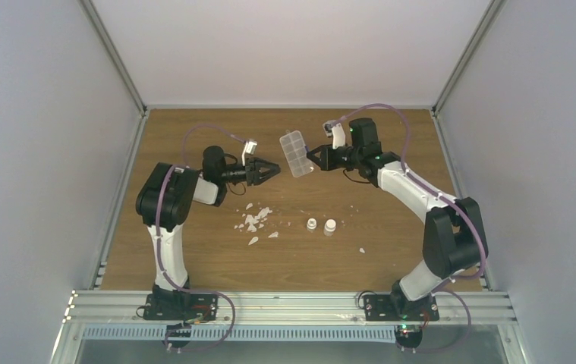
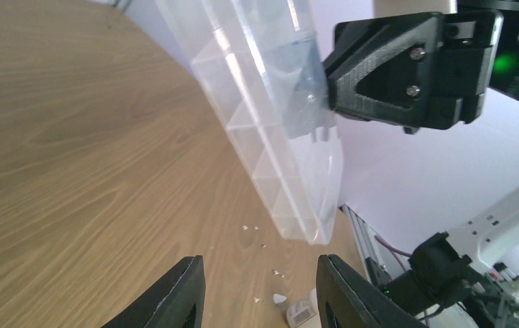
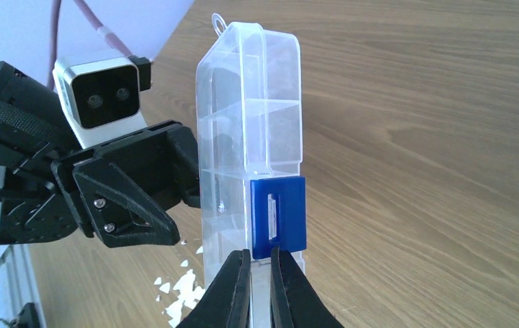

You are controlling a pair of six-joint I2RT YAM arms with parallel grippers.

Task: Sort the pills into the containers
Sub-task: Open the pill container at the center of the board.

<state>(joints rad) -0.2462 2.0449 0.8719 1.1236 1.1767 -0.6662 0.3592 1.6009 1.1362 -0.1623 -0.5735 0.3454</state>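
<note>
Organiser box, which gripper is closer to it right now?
Right. The right gripper is shut on the organiser box at its edge, by the blue latch. The left gripper stands open just beside the box's opposite side, not gripping it.

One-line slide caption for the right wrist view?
Right gripper pinches the clear organiser box beside its blue clasp, over the wooden table; the open left gripper faces it.
</note>
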